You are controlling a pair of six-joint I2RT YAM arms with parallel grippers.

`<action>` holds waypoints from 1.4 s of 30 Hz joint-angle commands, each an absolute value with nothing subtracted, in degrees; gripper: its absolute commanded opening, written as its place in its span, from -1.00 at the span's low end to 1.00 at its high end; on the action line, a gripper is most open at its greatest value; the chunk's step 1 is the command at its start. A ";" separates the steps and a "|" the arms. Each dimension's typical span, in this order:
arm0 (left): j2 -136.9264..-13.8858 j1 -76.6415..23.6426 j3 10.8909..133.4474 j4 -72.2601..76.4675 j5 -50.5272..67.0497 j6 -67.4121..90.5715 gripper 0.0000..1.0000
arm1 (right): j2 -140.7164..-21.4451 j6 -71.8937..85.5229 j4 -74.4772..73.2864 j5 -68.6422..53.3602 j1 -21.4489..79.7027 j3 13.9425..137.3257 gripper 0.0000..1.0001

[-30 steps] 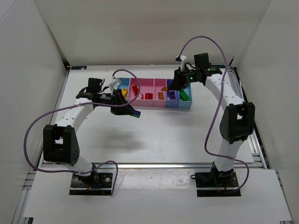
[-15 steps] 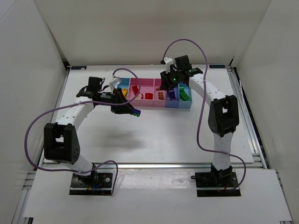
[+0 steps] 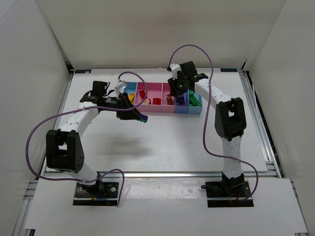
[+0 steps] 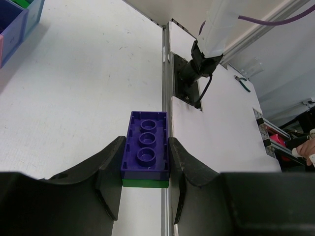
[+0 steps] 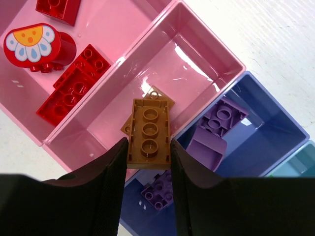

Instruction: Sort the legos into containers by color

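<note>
We see a left arm (image 3: pixel 81 119) and right arm (image 3: pixel 209 92) built alike of white tubular links and chunky black joint housings (image 3: pixel 64 150), each on a black base plate (image 3: pixel 96 191) and trailed by a looping purple cable (image 3: pixel 27 146), a green light (image 3: pixel 180 84) on the right wrist, and matte black curved fingers (image 4: pixel 110 172) on the left gripper (image 4: pixel 145 157) and right gripper (image 5: pixel 149 147).

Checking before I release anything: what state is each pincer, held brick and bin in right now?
left pincer: shut on purple-green chunk, in front of the bins.
right pincer: shut on orange brick, over the narrower pink bin.
wide pink bin: holds red legos.
narrower pink bin: one orange piece inside.
dark blue bin: holds purple legos.
right light blue bin: holds green legos.
</note>
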State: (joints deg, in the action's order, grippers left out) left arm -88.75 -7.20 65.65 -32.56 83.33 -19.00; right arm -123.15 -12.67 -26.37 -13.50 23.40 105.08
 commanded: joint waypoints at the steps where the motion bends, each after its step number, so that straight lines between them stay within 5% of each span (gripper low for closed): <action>1: -88.42 -6.86 67.32 -32.43 85.34 -19.78 -0.58 | -123.84 -14.59 -24.34 -12.30 24.35 108.37 -0.67; 6: -88.42 -6.86 67.32 -32.61 85.17 -19.78 -0.58 | -123.93 -15.03 -24.87 -15.20 24.87 108.98 0.05; 13: -88.50 -6.77 67.41 -32.61 85.43 -19.95 -0.58 | -118.75 -16.17 -25.66 -20.63 24.52 106.79 0.30; 16: -88.33 -6.77 67.41 -32.61 85.78 -20.13 -0.58 | -114.53 -19.15 -28.65 -30.29 22.78 106.09 0.27; 19: -88.07 -6.86 67.32 -33.83 85.43 -21.53 -0.58 | -110.93 -22.04 -33.47 -55.79 19.27 106.95 0.28; 26: -87.80 -8.08 67.24 -35.24 84.64 -23.64 -0.57 | -110.83 -23.05 -45.89 -79.51 18.01 111.71 0.32; 42: -90.79 -9.76 74.09 -35.42 85.52 -23.03 -0.57 | -111.01 -27.16 -48.34 -78.14 27.68 108.37 0.39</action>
State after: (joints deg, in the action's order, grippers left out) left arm -90.13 -9.19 71.77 -35.40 83.35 -22.06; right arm -111.37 -25.47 -46.63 -77.73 27.62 109.25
